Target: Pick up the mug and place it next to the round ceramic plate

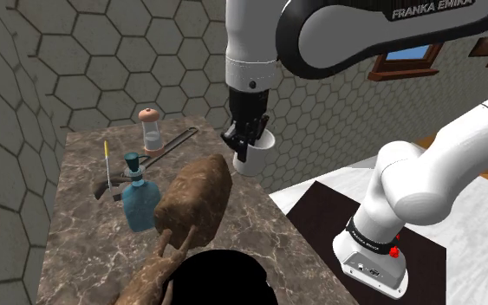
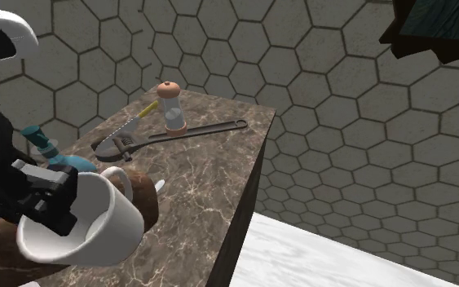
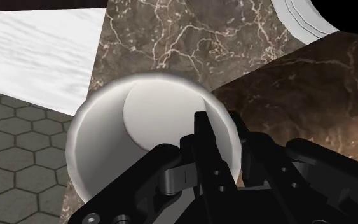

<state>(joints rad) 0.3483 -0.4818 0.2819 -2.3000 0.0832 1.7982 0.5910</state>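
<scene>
A white mug [image 1: 256,156] hangs in the air above the right edge of the marble counter, in the shoulder view. My black gripper [image 1: 244,139] is shut on its rim from above. In the wrist view one finger is inside the mug [image 3: 107,140] and the other outside, so the gripper [image 3: 226,137] clasps the wall between them. The second exterior view shows the mug [image 2: 105,224] tilted, handle up, with the gripper [image 2: 56,204] on its rim. The round plate [image 1: 220,277] looks black at the counter's near end; its pale rim [image 3: 296,19] shows in the wrist view.
On the brown marble counter [image 1: 81,251] lie a brown lumpy object [image 1: 197,195], a blue bottle [image 1: 138,199], a long wrench [image 2: 178,134], a small shaker [image 2: 170,108] and a thin yellow tool [image 1: 107,156]. Hexagon-tiled walls stand behind. A pale floor [image 2: 325,257] lies below the counter's edge.
</scene>
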